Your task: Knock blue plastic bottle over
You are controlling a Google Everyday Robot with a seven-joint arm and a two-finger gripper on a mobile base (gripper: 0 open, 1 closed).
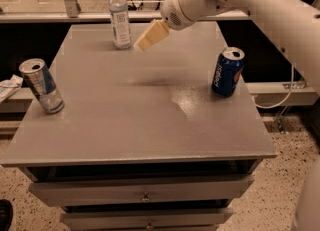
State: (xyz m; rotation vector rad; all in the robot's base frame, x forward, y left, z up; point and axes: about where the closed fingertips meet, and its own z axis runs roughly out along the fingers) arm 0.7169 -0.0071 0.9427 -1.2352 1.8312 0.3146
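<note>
The blue plastic bottle [119, 16] stands upright at the far edge of the grey table [135, 120], left of centre: clear plastic, white cap, pale blue-white label. My gripper [148, 37] hangs from the white arm that reaches in from the upper right. Its cream-coloured tip points down and left, just right of the bottle's lower half and well above the tabletop. A small gap shows between the tip and the bottle. The gripper holds nothing.
A dark blue Pepsi can [227, 72] stands near the table's right edge. A silver-blue slim can [41, 86] stands near the left edge. Drawers run under the front edge. A rail and an office chair lie beyond the far edge.
</note>
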